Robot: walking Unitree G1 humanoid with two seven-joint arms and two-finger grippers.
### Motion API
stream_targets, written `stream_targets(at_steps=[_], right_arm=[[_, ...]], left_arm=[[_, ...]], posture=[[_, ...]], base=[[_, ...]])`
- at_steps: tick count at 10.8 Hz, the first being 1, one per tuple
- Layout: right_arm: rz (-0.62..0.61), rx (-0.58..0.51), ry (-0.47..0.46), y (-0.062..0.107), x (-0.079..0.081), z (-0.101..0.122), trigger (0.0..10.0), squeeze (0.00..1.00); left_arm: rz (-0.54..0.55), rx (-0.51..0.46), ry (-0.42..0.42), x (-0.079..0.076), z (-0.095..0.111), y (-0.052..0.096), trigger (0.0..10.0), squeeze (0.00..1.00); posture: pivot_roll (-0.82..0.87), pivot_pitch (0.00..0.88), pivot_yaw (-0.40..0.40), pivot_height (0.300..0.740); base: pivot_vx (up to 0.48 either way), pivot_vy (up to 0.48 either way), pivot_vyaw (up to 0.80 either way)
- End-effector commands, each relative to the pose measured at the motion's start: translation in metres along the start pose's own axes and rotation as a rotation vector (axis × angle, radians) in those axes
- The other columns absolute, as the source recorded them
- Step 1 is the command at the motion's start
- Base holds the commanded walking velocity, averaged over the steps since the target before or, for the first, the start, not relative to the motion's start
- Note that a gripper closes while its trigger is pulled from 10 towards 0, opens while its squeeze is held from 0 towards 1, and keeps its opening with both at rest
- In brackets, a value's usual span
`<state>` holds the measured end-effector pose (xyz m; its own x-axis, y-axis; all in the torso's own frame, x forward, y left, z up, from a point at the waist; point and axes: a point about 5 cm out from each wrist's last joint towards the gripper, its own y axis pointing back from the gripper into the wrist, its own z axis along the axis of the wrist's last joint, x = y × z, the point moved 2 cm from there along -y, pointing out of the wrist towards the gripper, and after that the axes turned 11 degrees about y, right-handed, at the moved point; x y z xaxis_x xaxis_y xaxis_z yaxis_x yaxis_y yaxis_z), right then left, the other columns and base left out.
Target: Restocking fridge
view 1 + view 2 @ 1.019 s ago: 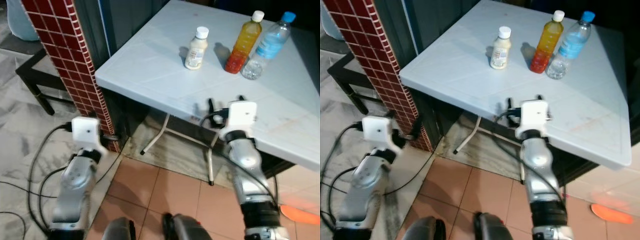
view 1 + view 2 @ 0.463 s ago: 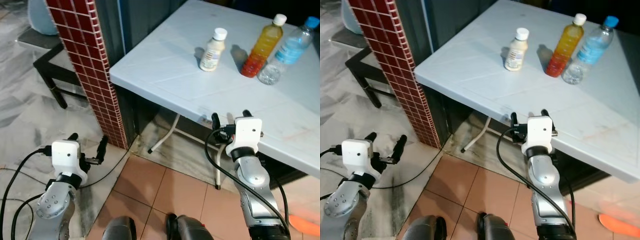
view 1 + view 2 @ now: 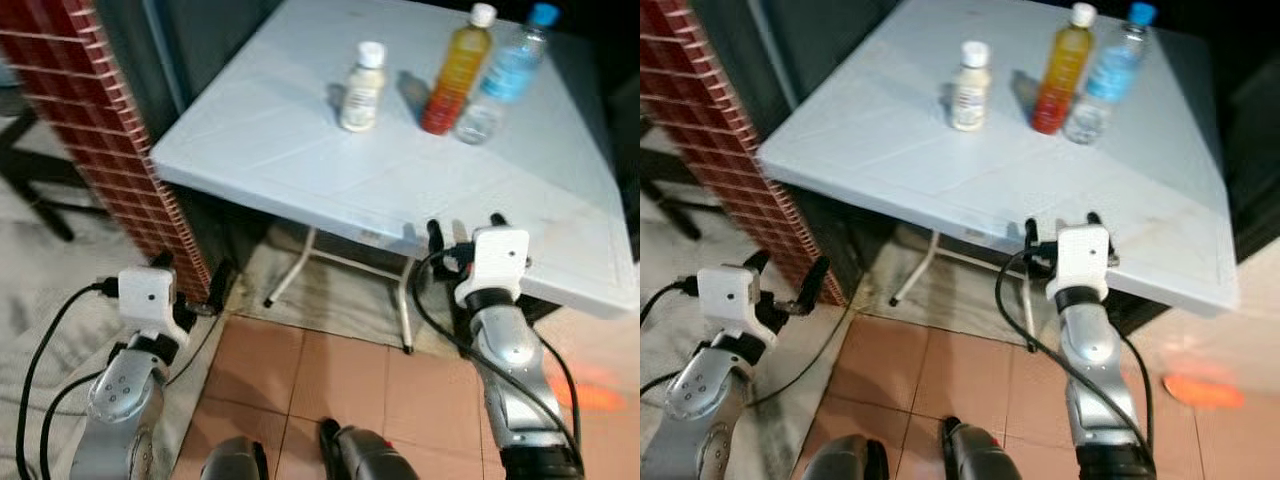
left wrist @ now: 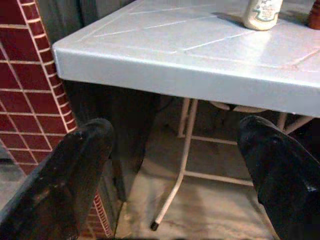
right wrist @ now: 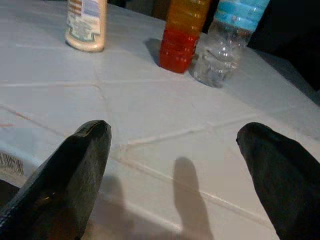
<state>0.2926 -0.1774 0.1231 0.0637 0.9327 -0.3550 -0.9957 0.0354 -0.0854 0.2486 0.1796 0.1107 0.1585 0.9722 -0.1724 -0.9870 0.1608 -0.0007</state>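
Reaching for the first drink looks like the step in hand, and doing it well starts with getting closer: the three bottles stand far up the white bench (image 3: 300,140), toward twelve o'clock from the robot, while the right end effector (image 3: 462,228) hovers just at the near edge with its two black fingers (image 5: 75,165) spread wide apart and nothing between them. The cream bottle (image 3: 362,86) stands alone at about eleven o'clock from that end effector, with clear surface around it, so I judge it the easiest first pick. The orange drink (image 3: 458,68) and the water bottle (image 3: 500,72) stand just beside each other at about twelve o'clock, and a wide approach there could knock one over. The fingers should come in level, straddle the body below the cap, and close gently. The left end effector (image 3: 785,285) is held out by the red tiled pillar (image 3: 80,120), fingers likewise apart, short of the bench edge and well apart from the bottles.
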Motion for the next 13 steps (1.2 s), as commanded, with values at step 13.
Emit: stream_targets(at_steps=[13], right_arm=[[0.006,-0.139,0.07,-0.032,-0.002,0.029,10.0,0.0]], left_arm=[[-0.048,-0.01,-0.005,-0.011,-0.002,-0.006,10.0,0.0]], posture=[[0.04,0.13,-0.014,0.74]], base=[[0.178,0.0,0.0]])
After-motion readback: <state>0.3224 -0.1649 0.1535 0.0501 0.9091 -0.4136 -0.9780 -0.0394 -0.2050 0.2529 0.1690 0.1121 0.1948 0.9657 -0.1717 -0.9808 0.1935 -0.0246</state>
